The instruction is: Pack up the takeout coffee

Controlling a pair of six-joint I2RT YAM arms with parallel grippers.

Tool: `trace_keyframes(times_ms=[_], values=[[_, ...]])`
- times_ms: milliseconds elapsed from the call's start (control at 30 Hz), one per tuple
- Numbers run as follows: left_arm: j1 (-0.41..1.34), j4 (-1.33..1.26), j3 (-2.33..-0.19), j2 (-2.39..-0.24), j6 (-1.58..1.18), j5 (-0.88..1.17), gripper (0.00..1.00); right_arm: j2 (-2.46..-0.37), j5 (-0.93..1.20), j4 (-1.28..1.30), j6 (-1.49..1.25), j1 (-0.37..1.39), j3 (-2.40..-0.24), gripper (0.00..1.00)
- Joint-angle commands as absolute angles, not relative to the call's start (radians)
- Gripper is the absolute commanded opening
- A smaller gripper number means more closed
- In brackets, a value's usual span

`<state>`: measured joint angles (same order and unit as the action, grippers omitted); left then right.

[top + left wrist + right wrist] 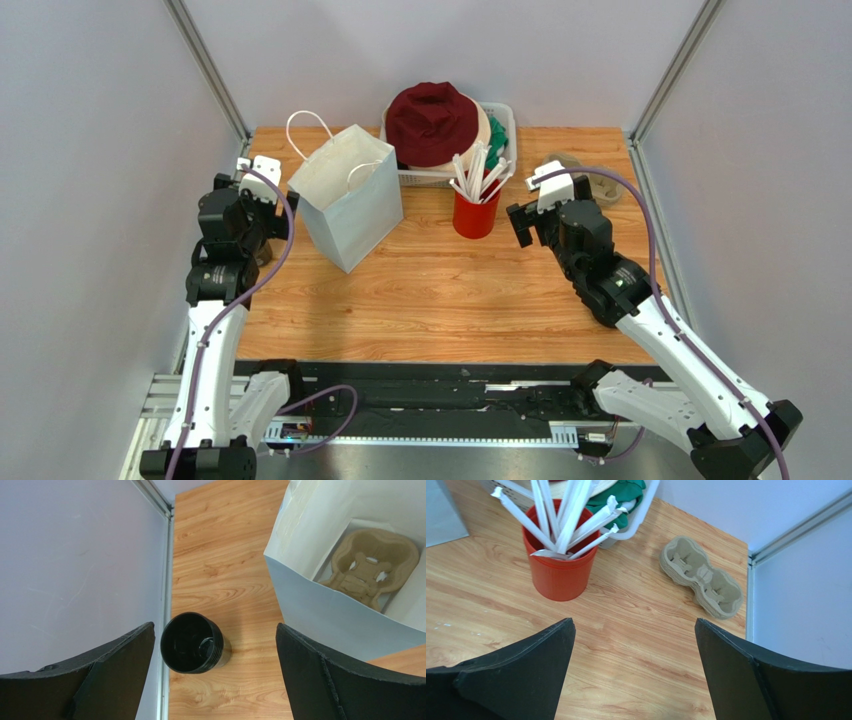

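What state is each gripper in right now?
Left gripper: open, empty, above a round black lidless cup.
Right gripper: open, empty, near a red cup of white wrapped straws.

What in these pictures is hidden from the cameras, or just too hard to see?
- Top view: the left gripper covers most of the black cup; only the left wrist view shows it whole.
- Top view: the maroon hat hides whatever lies under it in the basket.
- Top view: the right gripper hides part of the cardboard carrier on the table.
- Left wrist view: the paper bag wall hides part of a second carrier inside.
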<state>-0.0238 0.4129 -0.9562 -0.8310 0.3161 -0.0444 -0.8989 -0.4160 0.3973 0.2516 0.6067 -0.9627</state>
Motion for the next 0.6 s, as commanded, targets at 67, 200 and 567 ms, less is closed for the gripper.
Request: trace_keyframes(times_ms=[67,200,567], values=[[-0.136,0.436,-0.951,-0.899,0.321,0.161,0.99,-0.917,-0.578,0.319,0.241,0.6,-0.985,0.98],[-0.192,0.463,-0.96,-0.922,0.336,0.235,0.98,-0.925,-0.586,0.325,0.222,0.571,-0.994,0.98],[-0.209,0.419,-0.879,-0.877,0.362,0.298,0.97,-0.963,-0.477,0.451,0.166,0.529,-1.055,0.98]])
